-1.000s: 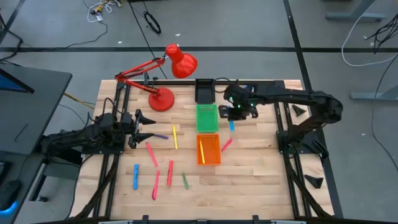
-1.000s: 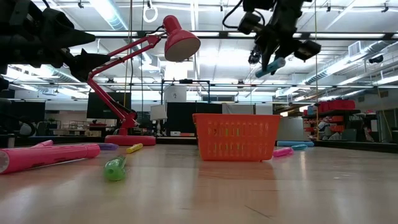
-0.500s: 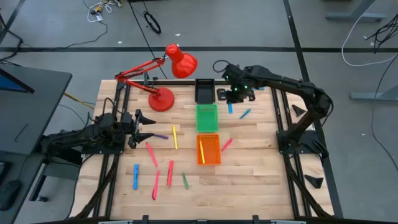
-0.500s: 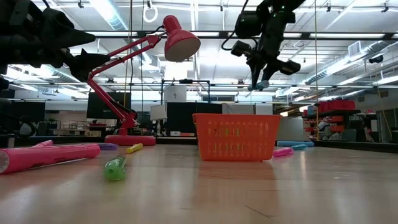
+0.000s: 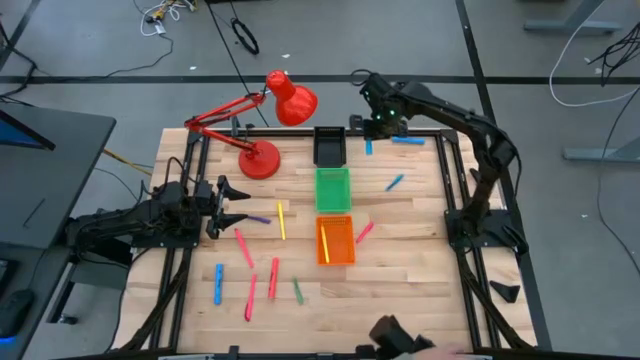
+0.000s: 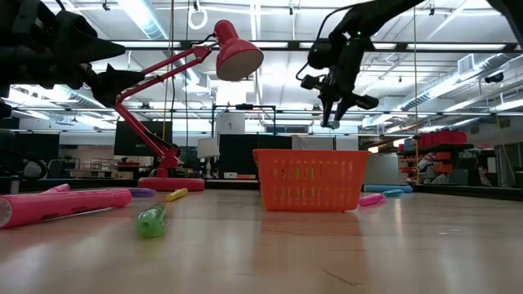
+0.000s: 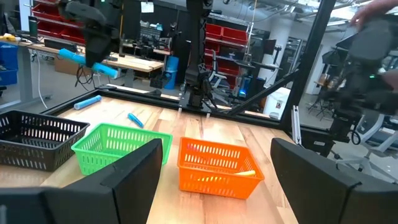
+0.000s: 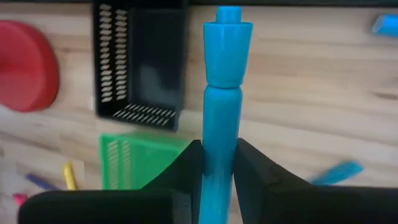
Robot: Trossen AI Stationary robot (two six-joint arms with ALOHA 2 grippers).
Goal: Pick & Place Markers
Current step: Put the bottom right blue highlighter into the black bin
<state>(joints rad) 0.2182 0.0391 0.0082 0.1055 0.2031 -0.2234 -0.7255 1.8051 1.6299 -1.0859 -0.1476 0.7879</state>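
Holding a blue marker (image 8: 221,112) clamped between its fingers (image 8: 186,171), my right gripper (image 5: 372,128) hangs high over the counter's (image 5: 420,290) far edge, just beside the black tray (image 5: 329,146). From above I only see a blue sliver below that gripper; the right wrist view shows the marker clearly, upright between the two fingers, with the black tray and green tray (image 8: 140,165) underneath. My low view shows the right gripper (image 6: 333,122) well above the orange tray (image 6: 309,179), but the black and green trays are hidden there. My left gripper (image 5: 232,203) waits at the counter's left side with fingers (image 7: 134,171) spread wide apart, and its wrist view looks across all three trays, one yellow marker (image 7: 239,174) lying in the orange one. Counting from above: three trays in a row, one red lamp (image 5: 272,120), and loose markers on the wood, two more blue near the far right (image 5: 406,140) (image 5: 396,182), one blue at the near left (image 5: 218,284), four pink (image 5: 244,247), one yellow (image 5: 281,221), one green (image 5: 297,291), one purple (image 5: 259,219). A dark object (image 5: 395,335) and a blurred hand show at the near edge.
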